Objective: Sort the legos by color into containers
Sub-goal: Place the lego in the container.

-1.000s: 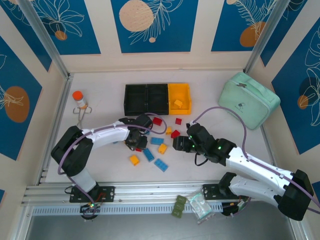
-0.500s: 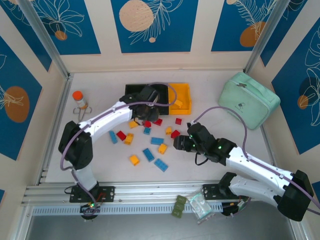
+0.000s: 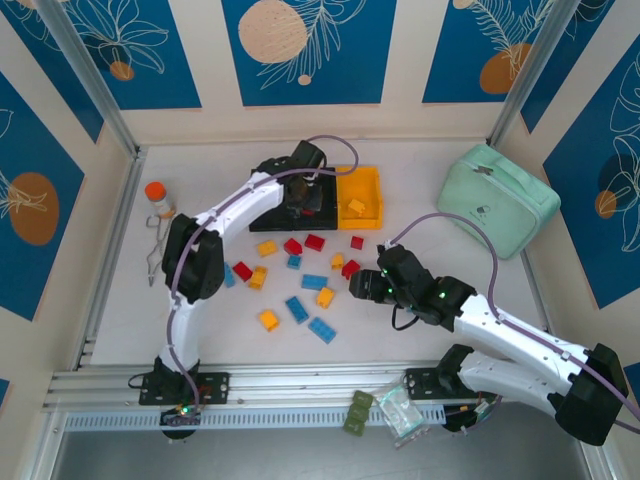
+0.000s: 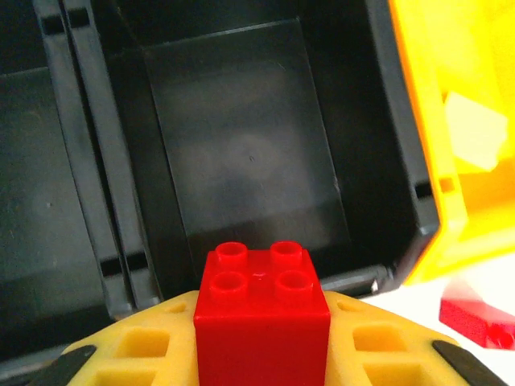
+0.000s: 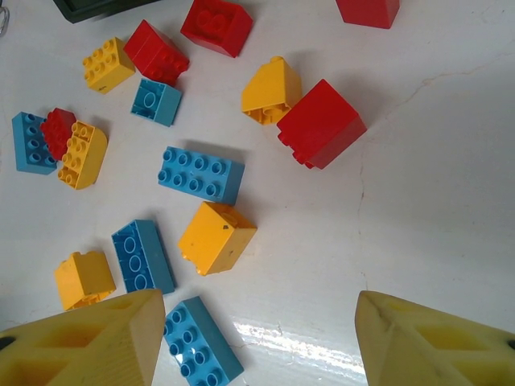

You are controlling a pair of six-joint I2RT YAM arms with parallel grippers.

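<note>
The left jaws were pinching a square red brick (image 4: 261, 310), studs up, between their yellow pads (image 4: 121, 354). In the left wrist view the brick hung at the near wall of the middle black bin (image 4: 241, 153), which was joined on one side to the yellow bin (image 4: 459, 96) and on the other to the left black bin (image 4: 40, 161). From above, the left arm (image 3: 230, 208) reached far across the worktop (image 3: 200, 325) to that row of bins. A yellow piece (image 3: 355, 206) lay inside the yellow bin.

The right jaws were spread, with nothing between their yellow fingertips (image 5: 88, 338), and hovered above the scattered bricks without touching any. Just ahead of them lay a yellow block (image 5: 217, 237), with a long blue brick (image 5: 201, 174) beyond it. Farther ahead a red cube (image 5: 322, 122) touched a sloped yellow brick (image 5: 272, 90). Toward the left of the right wrist view, a blue oblong brick (image 5: 143, 256) lay beside a small yellow brick (image 5: 84, 278), and another blue brick (image 5: 203, 342) sat close to one fingertip. The loose bricks lay on the worktop between the bins and the arm bases.

A mint-green case (image 3: 497, 198) sat well to the right of the bins, and an orange-capped bottle (image 3: 157, 198) stood near the worktop's left edge.
</note>
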